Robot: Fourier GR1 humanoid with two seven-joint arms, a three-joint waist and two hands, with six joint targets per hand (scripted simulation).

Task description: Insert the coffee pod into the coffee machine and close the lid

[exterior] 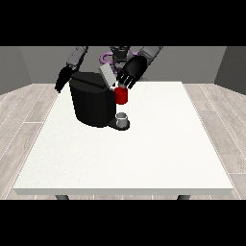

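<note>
Fingers of the robot hand at the view's right (132, 71) hang closed on the pod, pointing down toward the raised grey lid (107, 76) of the coffee machine (91, 103). They appear to rest against the lid's upper edge or hover just beside it; which of the two I cannot tell. The small grey pod shows pinched in that robot hand. Just below its fingertips sits a red thing at the machine (122, 95), and lower again, on the machine's base, a small grey thing (122, 117) that may be a cup; it is not the pod.

My read: putting the pod into the red holder is the job now; the lid comes after. A good close means flat fingers on the lid's free edge, pushing down and toward the machine body along the hinge arc, not sideways, so the machine does not slide on the tabletop (144, 158).

Well apart, on the machine's far side, the robot hand at the view's left (63, 79) hangs down past the tabletop's back edge, its fingers straight, carrying nothing.
</note>
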